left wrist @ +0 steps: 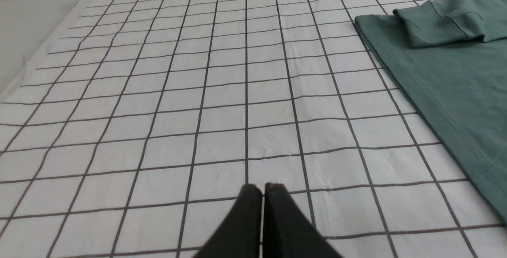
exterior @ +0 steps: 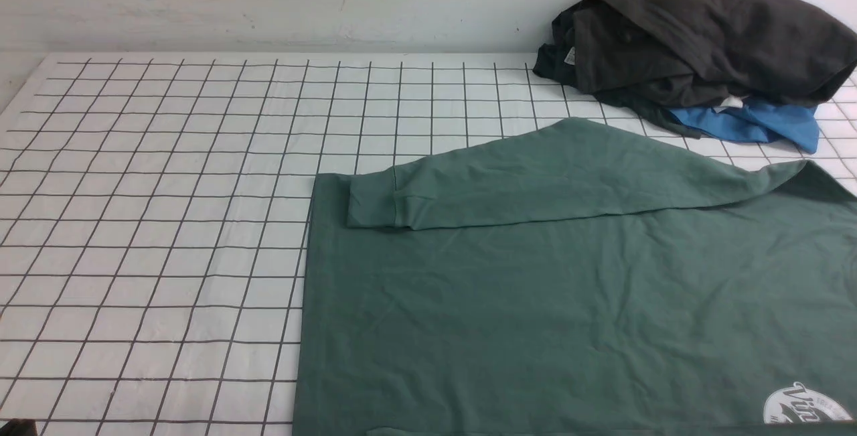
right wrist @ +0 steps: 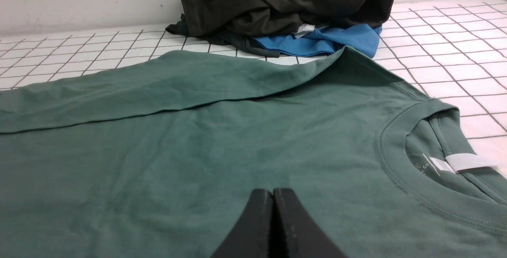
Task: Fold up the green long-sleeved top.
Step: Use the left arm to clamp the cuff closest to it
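White gridded cloth (exterior: 167, 222) covers the table, its left half bare in the front view. The green long-sleeved top (exterior: 535, 302) lies flat on the right (soft cotton, lightly creased), one sleeve (exterior: 535, 181) folded across it, near one charcoal heap (exterior: 703, 34) atop one blue garment (exterior: 756, 121).

Left wrist view: the left gripper (left wrist: 263, 188) is pinched closed, holding nothing, over bare grid beside the top's straight hem (left wrist: 431, 103).

Right wrist view: the right gripper (right wrist: 273, 194), likewise closed and empty, is above the top's chest, near its ribbed collar (right wrist: 400, 171).

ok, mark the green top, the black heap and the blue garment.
green top (exterior: 535, 302), front view, torso panel.
black heap (exterior: 703, 34), front view, top fold.
blue garment (exterior: 760, 124), front view, exposed part under the black heap.
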